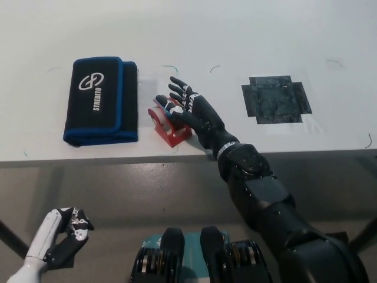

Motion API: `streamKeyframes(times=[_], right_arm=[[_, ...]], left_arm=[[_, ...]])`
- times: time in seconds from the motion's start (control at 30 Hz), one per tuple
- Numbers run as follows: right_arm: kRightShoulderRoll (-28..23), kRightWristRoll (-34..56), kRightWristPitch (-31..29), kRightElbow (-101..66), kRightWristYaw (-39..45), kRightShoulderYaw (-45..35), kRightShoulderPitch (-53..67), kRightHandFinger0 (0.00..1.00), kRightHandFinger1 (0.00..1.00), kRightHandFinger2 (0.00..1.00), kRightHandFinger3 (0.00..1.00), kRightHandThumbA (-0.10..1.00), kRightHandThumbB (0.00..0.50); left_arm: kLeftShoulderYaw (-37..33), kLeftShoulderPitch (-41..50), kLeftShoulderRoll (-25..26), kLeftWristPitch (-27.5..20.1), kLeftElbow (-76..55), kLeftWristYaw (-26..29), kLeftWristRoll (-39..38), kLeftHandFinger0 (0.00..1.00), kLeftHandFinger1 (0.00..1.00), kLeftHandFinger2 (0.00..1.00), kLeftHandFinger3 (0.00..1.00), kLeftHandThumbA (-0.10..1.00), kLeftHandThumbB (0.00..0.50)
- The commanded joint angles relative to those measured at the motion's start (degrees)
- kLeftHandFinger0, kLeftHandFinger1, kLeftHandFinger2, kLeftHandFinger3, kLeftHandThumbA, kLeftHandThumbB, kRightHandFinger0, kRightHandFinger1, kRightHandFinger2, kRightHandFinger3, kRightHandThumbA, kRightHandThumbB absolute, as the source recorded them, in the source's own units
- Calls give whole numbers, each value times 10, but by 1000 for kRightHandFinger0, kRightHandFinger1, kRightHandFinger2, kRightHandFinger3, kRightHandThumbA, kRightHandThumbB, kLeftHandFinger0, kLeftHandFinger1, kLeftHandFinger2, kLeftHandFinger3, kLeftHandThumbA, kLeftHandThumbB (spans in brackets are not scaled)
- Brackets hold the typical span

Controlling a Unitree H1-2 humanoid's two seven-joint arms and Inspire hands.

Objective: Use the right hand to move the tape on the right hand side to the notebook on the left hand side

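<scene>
The tape dispenser (168, 125), a small red one, sits on the white table (247, 35) close to the front edge, just to the right of the notebook (100, 100) and not yet on it; a narrow strip of bare tabletop still shows between the two. The black right hand (191, 112) lies over the dispenser's right side, its fingers (179, 94) spread out straight past the top of the dispenser, with the red body showing below and to the left of the palm (a bit of blue and white shows between the fingertips, too small to make out). The black forearm runs down and to the right from the hand, crossing the table's front edge. The notebook is really a black fabric case with blue piping and a white logo printed along it, lying flat on the left part of the table, its long side running away from the robot. Well off to the right on the tabletop is a dark cross-shaped patch (275, 98), and a few thin pen marks curve round the spots near the case and the dispenser. Below the table level, at the lower left, the white left hand (62, 236) hangs idle with its fingers loosely curled together, holding nothing.
</scene>
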Motion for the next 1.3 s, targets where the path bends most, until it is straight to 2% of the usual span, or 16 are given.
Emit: streamKeyframes(times=[0.0, 0.03, 0.13, 0.27, 0.33, 0.4, 0.47, 0.5, 0.53, 0.6, 0.63, 0.7, 0.73, 0.9, 1.1, 1.27], right_arm=[[-6, 0, -25, 8, -5, 0, -32, 1000, 1000, 1000, 1000, 870, 494], [-8, 0, -26, 9, -6, 0, -30, 1000, 1000, 1000, 1000, 867, 500], [-23, 6, -31, 4, 3, -6, -22, 1000, 1000, 1000, 1000, 856, 445], [-40, 3, -36, -10, 6, -3, -22, 1000, 1000, 1000, 1000, 900, 458], [-59, -10, -40, -69, -1, 6, -8, 1000, 1000, 1000, 1000, 938, 487], [-77, -18, -18, -139, 5, 14, 10, 1000, 1000, 1000, 1000, 967, 486], [-85, -15, 21, -216, 17, 21, 30, 1000, 1000, 1000, 1000, 941, 455], [-89, -10, 39, -247, 23, 22, 37, 1000, 1000, 1000, 1000, 933, 457], [-98, -5, 55, -299, 29, 22, 54, 1000, 1000, 1000, 1000, 872, 467], [-122, -18, 93, -404, 31, 33, 89, 1000, 1000, 1000, 1000, 882, 474], [-130, -38, 93, -431, 24, 39, 100, 1000, 1000, 1000, 1000, 919, 457], [-152, -39, 104, -504, 35, 41, 130, 1000, 1000, 1000, 1000, 889, 415], [-160, -34, 105, -527, 42, 43, 144, 1000, 1000, 1000, 1000, 878, 395], [-204, -9, 119, -617, 68, 43, 234, 1000, 1000, 1000, 1000, 832, 450], [-238, -7, 109, -675, 64, 38, 343, 1000, 1000, 1000, 1000, 845, 423], [-255, -6, 96, -714, 53, 35, 411, 1000, 1000, 1000, 1000, 851, 358]], left_arm=[[7, -13, 13, -7, -17, -3, 0, 215, 150, 185, 416, 161, 0], [7, -13, 14, -8, -16, -3, 0, 215, 151, 186, 416, 165, 0], [7, -13, 14, -11, -14, -2, 2, 211, 147, 181, 417, 154, 0], [7, -11, 14, 4, -25, -2, 7, 214, 152, 188, 425, 164, 0], [8, -11, 13, 2, -23, -3, 3, 213, 150, 186, 423, 144, 0], [8, -12, 13, 0, -20, -3, 2, 217, 155, 191, 423, 124, 0], [13, -6, 18, 7, -27, -4, 0, 220, 156, 193, 422, 124, 0], [14, -8, 19, 8, -25, -4, -1, 221, 157, 195, 422, 127, 0], [13, -8, 19, 7, -24, -4, 0, 220, 158, 199, 421, 156, 0], [12, -12, 17, -2, -18, 0, 3, 216, 153, 190, 420, 149, 0], [12, -12, 16, -8, -15, 1, 1, 215, 152, 188, 419, 149, 0], [10, -17, 16, -11, -10, 2, 4, 216, 153, 191, 424, 182, 0], [10, -16, 16, -8, -12, 1, 3, 216, 153, 190, 425, 185, 0], [10, -23, 18, -2, -15, 0, 6, 210, 150, 189, 424, 220, 0], [12, -33, 21, 8, -14, -3, 2, 225, 160, 201, 427, 192, 0], [14, -50, 22, 6, -6, -1, 4, 226, 164, 210, 432, 218, 0]])
